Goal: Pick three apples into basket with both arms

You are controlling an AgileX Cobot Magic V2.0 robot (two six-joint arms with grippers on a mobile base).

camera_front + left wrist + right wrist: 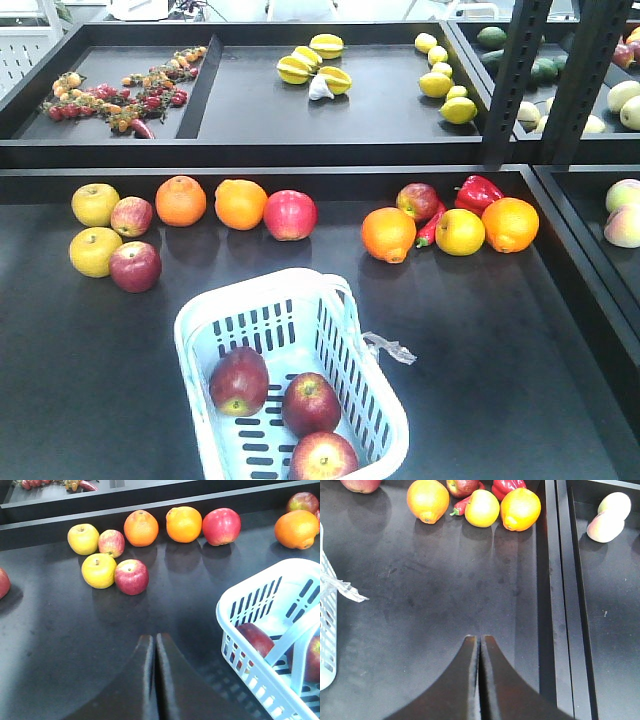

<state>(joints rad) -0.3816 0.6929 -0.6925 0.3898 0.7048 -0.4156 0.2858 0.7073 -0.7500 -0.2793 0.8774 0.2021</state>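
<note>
A: Basket (200,330) holds 3 red apples: one at its left (238,380), one in the middle (310,403), one at the near edge (323,457). White plastic, handle folded toward its right wall, standing on the dark table (500,340).

B: Left gripper (155,645)?

A: Fingers pressed together, nothing between them. It hangs over bare table; the basket sits to its right, just beside, with 1 apple visible through the slotted wall (255,639).

B: Right gripper (480,642)?

A: Same: fingers closed against each other, empty. Basket wall shows only at the far left edge of that view (327,630) (a scrap of clear wrapper (345,591) sticks out from it), well apart from the fingertips.

B: Loose fruit?

A: Ahead of the left gripper, 2 yellow apples (83,538) and 2 red ones (131,576) clustered, then 2 oranges (141,528) and a red apple (221,526) in a row. Ahead of the right gripper, 2 more oranges (427,500), a yellow fruit (482,508) and a red pepper (507,485).
</note>
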